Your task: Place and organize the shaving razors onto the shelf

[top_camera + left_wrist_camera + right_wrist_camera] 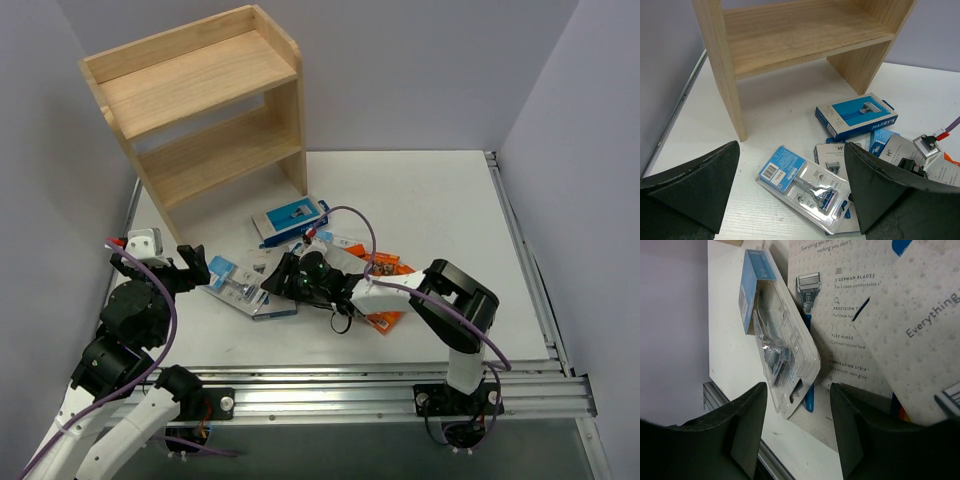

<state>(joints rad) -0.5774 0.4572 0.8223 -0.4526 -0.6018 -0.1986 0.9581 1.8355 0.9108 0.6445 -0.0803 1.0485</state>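
Shelf (200, 110): we find it at the far left of the table (440, 200)
Boxed pack (291, 220): we see it lying flat just before the shelf's right side panel; no other pack lies closer to the shelf
Blister pack (243, 288): nearer to us and left of the boxed pack; its right edge lies over a flat pack (832, 156)
Orange packs (385, 268): at the right of the heap; partly under the right arm
Left gripper (190, 267): just left of the blister pack
Right gripper (285, 278): over the heap's middle; right of the blister pack
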